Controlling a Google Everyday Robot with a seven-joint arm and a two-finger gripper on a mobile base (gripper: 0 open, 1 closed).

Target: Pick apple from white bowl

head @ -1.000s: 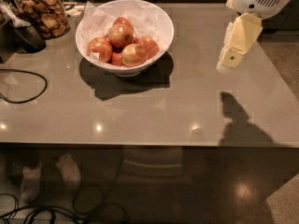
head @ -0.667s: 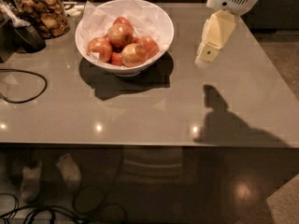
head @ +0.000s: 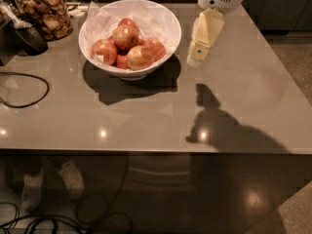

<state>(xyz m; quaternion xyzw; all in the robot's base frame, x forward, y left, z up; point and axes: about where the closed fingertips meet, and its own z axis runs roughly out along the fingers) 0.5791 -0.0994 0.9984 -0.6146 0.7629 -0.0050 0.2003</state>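
The white bowl (head: 168, 21), lined with crumpled white paper, stands at the back of the grey table (head: 146, 116), left of centre. Several red-yellow apples lie in it. The apple (head: 140, 57) with a pale gold patch lies at the front right of the pile. My gripper (head: 195, 57), cream with a white wrist housing, hangs above the table just to the right of the bowl's rim. It points down and to the left, is apart from the bowl, and holds nothing.
A glass jar of brown snacks (head: 44, 13) stands at the back left, with a dark object (head: 27, 38) beside it. A black cable (head: 29, 89) loops over the table's left side. The table's front edge runs across the middle of the view.
My gripper has moved left across the table, from the right side to just beside the bowl's right rim. The bowl and apples have not moved.
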